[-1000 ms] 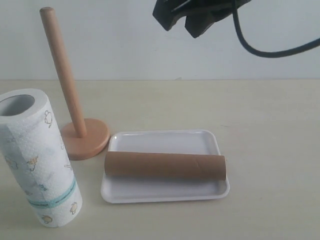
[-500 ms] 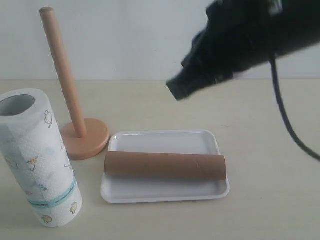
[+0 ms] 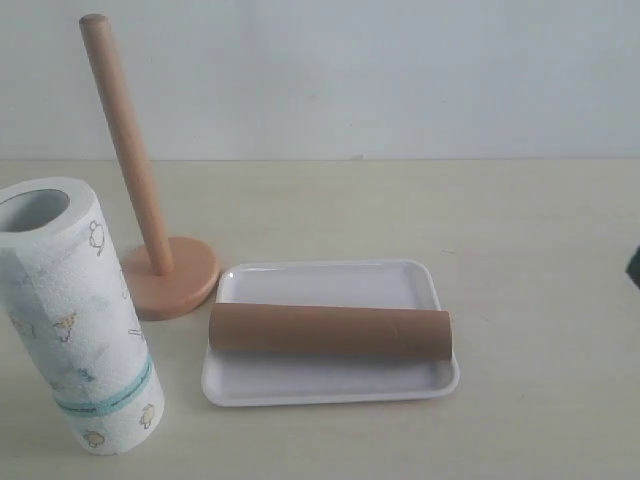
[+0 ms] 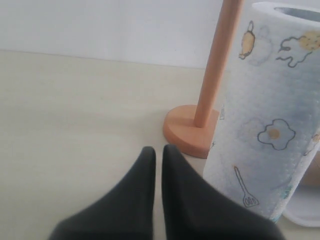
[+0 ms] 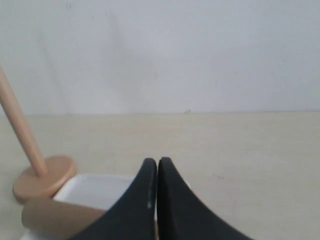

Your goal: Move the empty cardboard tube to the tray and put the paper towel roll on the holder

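Observation:
The empty cardboard tube (image 3: 330,332) lies lengthwise across the white tray (image 3: 330,285); one end of the tube (image 5: 55,217) also shows in the right wrist view. The paper towel roll (image 3: 75,320) stands upright at the front left, beside the holder (image 3: 170,278), whose dowel is bare. My left gripper (image 4: 157,150) is shut and empty, low over the table, a short way from the roll (image 4: 265,125) and the holder base (image 4: 190,130). My right gripper (image 5: 157,162) is shut and empty, pointing toward the tray (image 5: 100,192) from some distance.
A pale wall runs behind the light tabletop. A dark sliver of the right arm (image 3: 635,265) shows at the right edge of the exterior view. The holder dowel (image 5: 20,125) leans in from the side in the right wrist view.
The right arm, high above the tray a second ago, has swung down and to the right, almost out of the exterior view. Tube, tray, roll and holder have not moved.

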Controlling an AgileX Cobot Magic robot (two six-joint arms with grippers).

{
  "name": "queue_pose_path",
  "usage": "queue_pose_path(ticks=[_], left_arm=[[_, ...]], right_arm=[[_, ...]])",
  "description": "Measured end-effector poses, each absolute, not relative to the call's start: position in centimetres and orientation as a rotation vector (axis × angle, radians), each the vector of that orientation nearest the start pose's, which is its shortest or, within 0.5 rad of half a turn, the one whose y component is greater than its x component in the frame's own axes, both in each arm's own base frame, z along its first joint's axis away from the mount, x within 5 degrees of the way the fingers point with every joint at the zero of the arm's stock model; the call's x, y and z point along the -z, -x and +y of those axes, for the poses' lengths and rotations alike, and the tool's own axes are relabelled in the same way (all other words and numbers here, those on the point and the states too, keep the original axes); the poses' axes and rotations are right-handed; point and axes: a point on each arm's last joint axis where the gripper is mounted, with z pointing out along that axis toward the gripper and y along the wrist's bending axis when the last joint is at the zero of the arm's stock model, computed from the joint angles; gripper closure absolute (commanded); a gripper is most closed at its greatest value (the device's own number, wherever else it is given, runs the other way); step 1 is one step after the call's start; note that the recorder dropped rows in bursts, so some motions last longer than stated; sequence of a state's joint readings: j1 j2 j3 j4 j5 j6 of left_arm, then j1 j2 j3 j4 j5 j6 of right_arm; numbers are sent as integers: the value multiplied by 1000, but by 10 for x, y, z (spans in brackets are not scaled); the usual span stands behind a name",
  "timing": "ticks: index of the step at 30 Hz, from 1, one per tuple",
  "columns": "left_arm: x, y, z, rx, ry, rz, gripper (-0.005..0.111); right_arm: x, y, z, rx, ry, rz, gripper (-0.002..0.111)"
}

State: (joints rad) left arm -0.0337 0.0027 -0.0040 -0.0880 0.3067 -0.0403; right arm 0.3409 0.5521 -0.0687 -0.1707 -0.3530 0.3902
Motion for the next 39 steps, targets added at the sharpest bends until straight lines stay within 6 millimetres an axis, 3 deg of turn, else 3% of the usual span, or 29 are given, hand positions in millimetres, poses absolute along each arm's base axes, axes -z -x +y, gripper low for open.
queue_pose_path(ticks=[7, 12, 22, 31, 39], left_arm=[[-187, -54, -4, 137, 62, 1789, 103], [-187, -54, -4, 137, 62, 1789, 103], [-186, -54, -4, 137, 62, 1793, 103], [-186, -54, -4, 137, 62, 1793, 103], [-186, -54, -4, 137, 62, 1793, 103]], right_arm=[[-229, -73, 20, -460, -20, 1405, 109], [-226, -58, 11, -440, -130, 1385, 109], [-210, -57, 0, -286, -265, 1502, 109], [-186, -55, -5, -120, -238, 1770, 109], [-182, -54, -3, -83, -161, 1817, 109]])
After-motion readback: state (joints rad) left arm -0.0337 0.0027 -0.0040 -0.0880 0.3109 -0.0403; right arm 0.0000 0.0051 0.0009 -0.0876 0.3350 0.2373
